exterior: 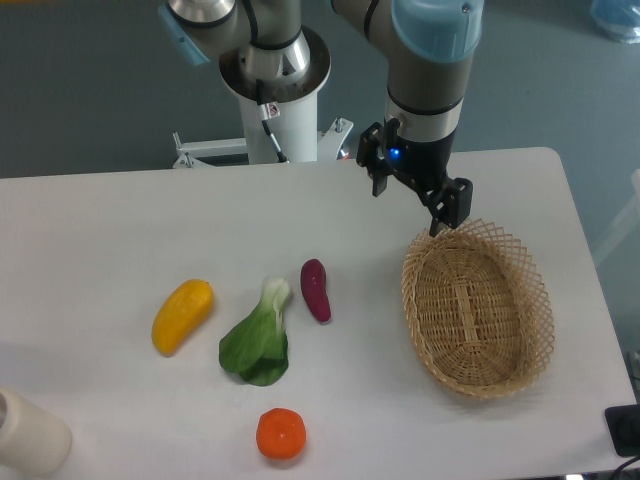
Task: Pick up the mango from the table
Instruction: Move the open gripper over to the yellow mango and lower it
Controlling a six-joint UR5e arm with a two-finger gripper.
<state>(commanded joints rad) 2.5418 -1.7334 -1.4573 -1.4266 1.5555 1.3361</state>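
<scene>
The mango (pixel 182 316) lies on the white counter (pixel 120 225), in the left part of the surface, tilted with its upper end toward the right. Nothing touches it.

To its right lies a bok choy (pixel 258 340), white stem end up, green leaves down. Just right of the stem lies a purple eggplant (pixel 316 290), apart from the stem. An orange (pixel 281 435) sits below the leaves, near the front edge. A cream cylinder (pixel 30 432) stands at the front left corner, partly cut off by the frame.

An empty oval wicker basket (pixel 478 308) occupies the right side of the counter.

The claw (pixel 415 196) hangs from the arm above the counter's rear area, just beside the basket's far rim and well apart from the mango. Its two dark fingers are spread with a visible gap between them; one finger (pixel 453 205) appears just over the basket rim, the other (pixel 377 160) is farther left. The claw holds nothing.

The arm's base column (pixel 280 110) stands behind the rear edge of the counter.
</scene>
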